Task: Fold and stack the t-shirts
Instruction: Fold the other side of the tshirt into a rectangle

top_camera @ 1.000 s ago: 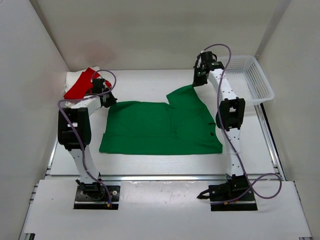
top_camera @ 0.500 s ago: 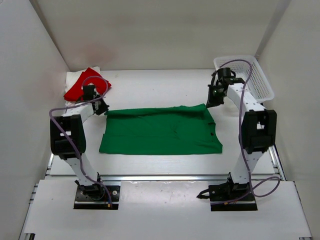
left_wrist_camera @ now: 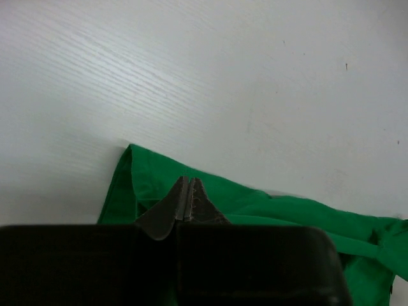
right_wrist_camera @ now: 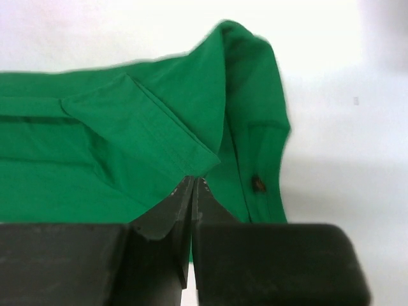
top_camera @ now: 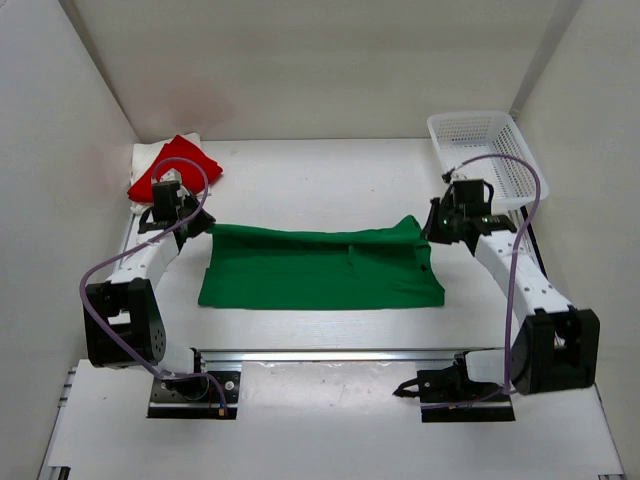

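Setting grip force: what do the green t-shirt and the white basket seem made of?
The green t-shirt looks like soft, matte cloth, possibly cotton knit; it creases and its hems fold over. The basket looks like rigid white moulded plastic, judging by its regular open mesh walls and straight rim.

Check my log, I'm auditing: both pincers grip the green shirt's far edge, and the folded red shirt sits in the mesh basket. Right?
Not quite. The top external view shows the red shirt on the cream-white shirt at the far left, not in the basket. The left pincer and right pincer do grip the green shirt at its far edge.
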`<action>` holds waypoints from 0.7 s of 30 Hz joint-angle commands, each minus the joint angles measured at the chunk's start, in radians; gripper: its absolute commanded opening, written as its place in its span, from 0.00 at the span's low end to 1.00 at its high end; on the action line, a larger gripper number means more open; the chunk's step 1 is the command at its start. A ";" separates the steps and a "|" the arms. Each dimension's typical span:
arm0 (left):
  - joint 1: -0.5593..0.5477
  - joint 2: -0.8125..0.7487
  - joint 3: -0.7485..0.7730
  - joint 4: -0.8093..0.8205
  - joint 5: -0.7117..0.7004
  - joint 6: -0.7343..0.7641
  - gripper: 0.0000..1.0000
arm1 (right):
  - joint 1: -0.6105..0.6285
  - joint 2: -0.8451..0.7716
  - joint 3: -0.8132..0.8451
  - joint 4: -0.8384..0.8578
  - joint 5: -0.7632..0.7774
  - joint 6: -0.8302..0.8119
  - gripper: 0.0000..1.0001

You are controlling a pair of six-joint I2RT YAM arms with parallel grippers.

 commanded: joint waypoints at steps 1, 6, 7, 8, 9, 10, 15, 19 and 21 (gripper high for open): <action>0.006 -0.082 -0.060 0.005 0.035 -0.007 0.00 | -0.013 -0.123 -0.119 0.085 0.019 0.037 0.00; 0.082 -0.146 -0.224 0.067 0.169 -0.103 0.00 | -0.009 -0.264 -0.320 0.125 0.032 0.112 0.00; 0.115 -0.146 -0.274 0.100 0.218 -0.117 0.00 | -0.007 -0.296 -0.333 0.139 0.030 0.118 0.00; 0.136 -0.143 -0.313 0.128 0.232 -0.138 0.00 | -0.006 -0.320 -0.381 0.156 0.024 0.143 0.01; 0.145 -0.140 -0.330 0.137 0.252 -0.155 0.00 | -0.006 -0.330 -0.426 0.162 0.019 0.151 0.01; 0.158 -0.129 -0.356 0.157 0.268 -0.163 0.00 | -0.007 -0.347 -0.472 0.186 0.013 0.163 0.01; 0.218 -0.169 -0.436 0.260 0.351 -0.241 0.32 | -0.023 -0.373 -0.590 0.239 -0.011 0.210 0.04; 0.195 -0.347 -0.456 0.275 0.253 -0.263 0.48 | 0.002 -0.425 -0.559 0.223 0.050 0.212 0.24; 0.138 -0.448 -0.448 0.272 0.193 -0.254 0.49 | 0.006 -0.438 -0.523 0.217 0.058 0.203 0.29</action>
